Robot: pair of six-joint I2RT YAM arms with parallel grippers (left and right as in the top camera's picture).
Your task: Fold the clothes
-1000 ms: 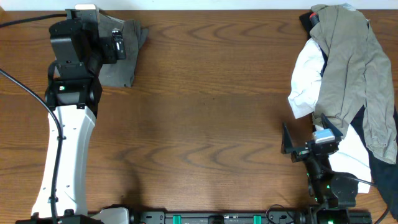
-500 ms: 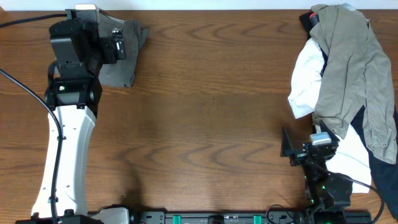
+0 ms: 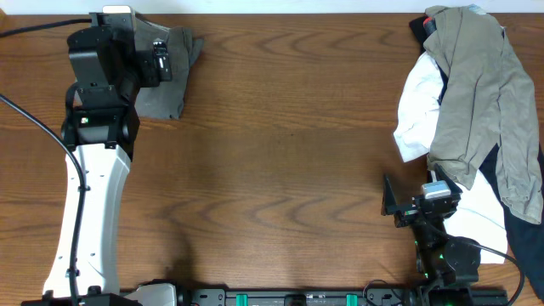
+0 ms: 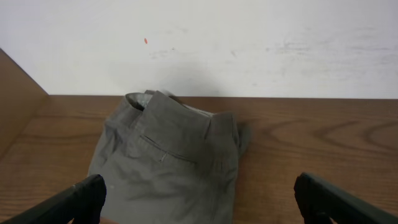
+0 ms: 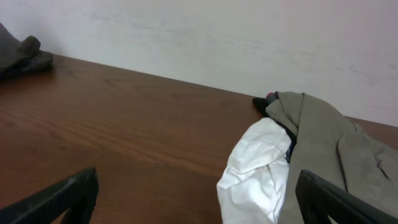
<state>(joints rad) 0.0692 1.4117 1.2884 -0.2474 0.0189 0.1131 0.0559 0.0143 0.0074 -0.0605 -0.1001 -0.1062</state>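
**Small retreat on the right, nothing else stirred**

Since a second earlier, only my right gripper [image 3: 393, 198] had shifted. It had drawn a little back toward the near edge of the brown wooden table [image 3: 289, 153] and a touch leftward. My left arm and every cloth lay as before.

In the right wrist view its two fingers stood wide apart with nothing between them. It sat just beside the heap on the right, where a khaki-tan long garment [image 3: 484, 93] was draped over a crumpled white cloth [image 3: 418, 123].

The mid-grey woven cotton shorts [image 4: 168, 158] lay at the far left corner of the table, close against the pale wall. They were gathered into a compact, doubled-over bundle, with a pocket seam and the paler waistband lining showing on top. My left gripper [image 4: 208, 208] hovered over their near edge, spread fully and holding nothing. It was clear of the cloth.

I judged the fold largely made, though the far end looked bunched rather than flat. The risk I saw lay in the withdrawal. If I pulled the left arm away too low, a fingertip could catch the top layer and flip the fold open, or nudge the bundle against the wall. On the right, any swing toward the heap could snag the white cloth and drag the wrong garments across the table.
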